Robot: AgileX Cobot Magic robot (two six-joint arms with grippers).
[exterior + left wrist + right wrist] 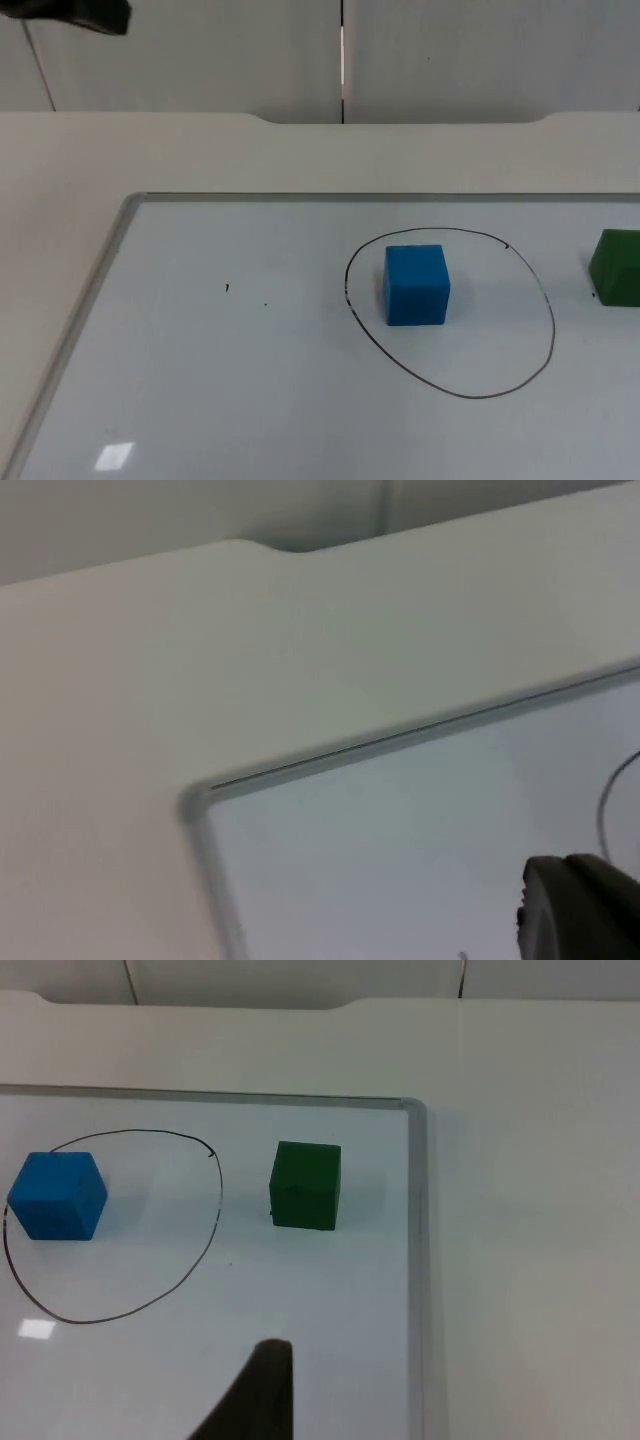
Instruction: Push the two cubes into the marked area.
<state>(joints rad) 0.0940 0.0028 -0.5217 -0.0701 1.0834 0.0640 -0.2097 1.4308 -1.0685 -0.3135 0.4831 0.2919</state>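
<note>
Ahead of the right pincer (262, 1390), open, sits the green cube (305, 1184), outside the marked area (112, 1226) holding the blue cube (57, 1195).

We see a white table (150, 150) bearing a whiteboard (250, 400); a blue cube (416, 285) sits inside the drawn outline (552, 330), a green cube (616, 266) just outside.
</note>
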